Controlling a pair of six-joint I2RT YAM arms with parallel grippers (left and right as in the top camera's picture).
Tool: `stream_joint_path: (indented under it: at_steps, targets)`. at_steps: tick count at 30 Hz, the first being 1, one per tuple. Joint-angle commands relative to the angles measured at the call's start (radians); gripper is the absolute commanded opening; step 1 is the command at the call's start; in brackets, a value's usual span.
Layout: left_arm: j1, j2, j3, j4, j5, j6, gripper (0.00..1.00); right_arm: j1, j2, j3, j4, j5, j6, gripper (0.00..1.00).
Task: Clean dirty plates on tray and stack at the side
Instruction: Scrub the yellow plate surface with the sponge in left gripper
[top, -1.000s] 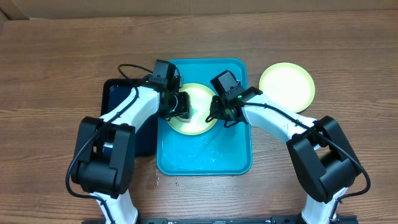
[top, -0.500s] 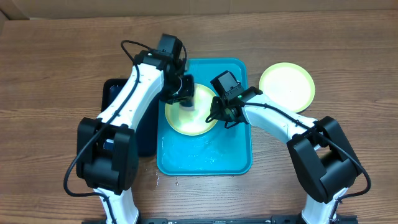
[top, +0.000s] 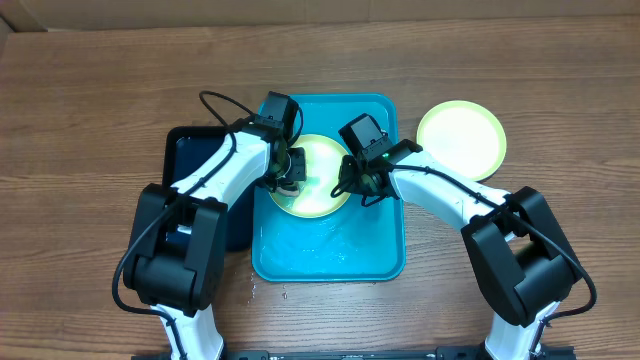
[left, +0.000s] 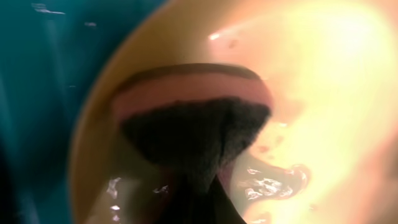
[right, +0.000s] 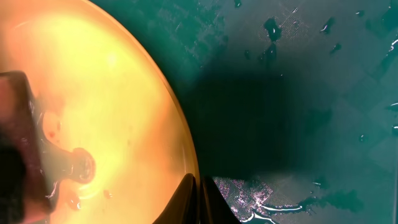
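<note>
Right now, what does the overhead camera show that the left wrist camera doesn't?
Only overhead: the left arm, the right arm, a second plate off to the side, and a dark tray. Only left wrist: the sponge up close, with its pink layer, and wet reddish streaks. Both: the plate on the turquoise tray.

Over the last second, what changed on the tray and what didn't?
The left tool, shut on a dark sponge, swept to the far rim of the green plate and came back to its left side. The right tool kept its grip on that plate's right rim; plate, turquoise tray and the second green plate beside it stayed put.
</note>
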Motion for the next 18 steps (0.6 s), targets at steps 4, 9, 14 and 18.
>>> stream_joint_path:
  at_steps: [4, 9, 14, 18]
  targets:
    - [0.015, 0.013, 0.018, 0.077, 0.559, 0.05, 0.04, 0.007, -0.005, -0.013, -0.008, 0.002, 0.0, 0.04]
    - [0.062, 0.012, 0.217, -0.122, 0.498, 0.05, 0.04, 0.007, -0.005, -0.013, -0.013, 0.002, 0.0, 0.04]
    - [0.039, 0.012, 0.348, -0.307, 0.193, 0.052, 0.04, 0.007, -0.005, -0.012, -0.041, -0.021, -0.078, 0.04]
    - [0.005, 0.013, 0.33, -0.356, 0.066, 0.053, 0.04, 0.007, -0.006, -0.011, -0.079, -0.03, -0.086, 0.04]
